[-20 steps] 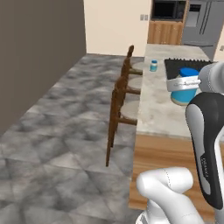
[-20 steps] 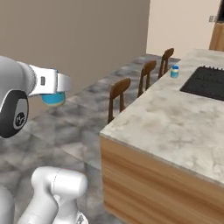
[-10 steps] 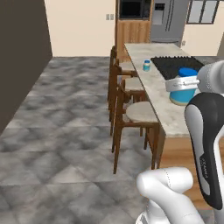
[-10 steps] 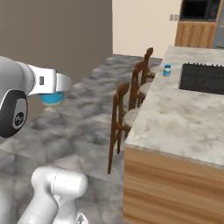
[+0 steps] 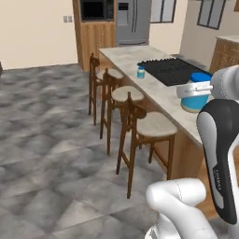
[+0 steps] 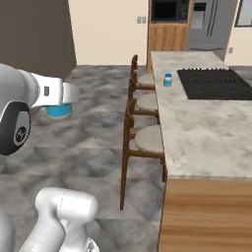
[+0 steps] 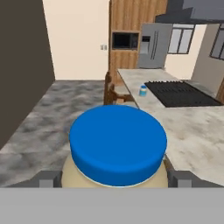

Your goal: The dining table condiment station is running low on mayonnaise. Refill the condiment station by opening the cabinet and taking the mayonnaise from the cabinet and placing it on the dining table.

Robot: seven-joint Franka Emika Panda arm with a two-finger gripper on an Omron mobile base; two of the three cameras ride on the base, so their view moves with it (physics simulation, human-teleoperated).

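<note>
We log the mayonnaise jar (image 7: 118, 151) as in hand: the hand view shows its blue lid and cream body seated between the two finger tips, so the pincer (image 7: 114, 178) stands wide and is clamped on the jar's sides. In the left base view the same jar (image 5: 195, 95) hangs at the end of the arm, carried in the air and not resting on anything we can make out.

Ahead of the pincer and to one side runs the dining table (image 6: 206, 123), its marbled top with the black cooktop (image 6: 215, 83) set in, and wooden stools (image 6: 142, 140) along the near edge. Far ahead of the pincer, on that top beside the cooktop, stands a second small blue-lidded jar (image 6: 168, 79), which we take to be the twin already at the condiment station.

Progress, as we judge it: fetching appears done, since the jar is out and gripped. Remaining: bring the pincer over the table top, lower the jar onto bare stone, probably near its twin, and release.
</note>
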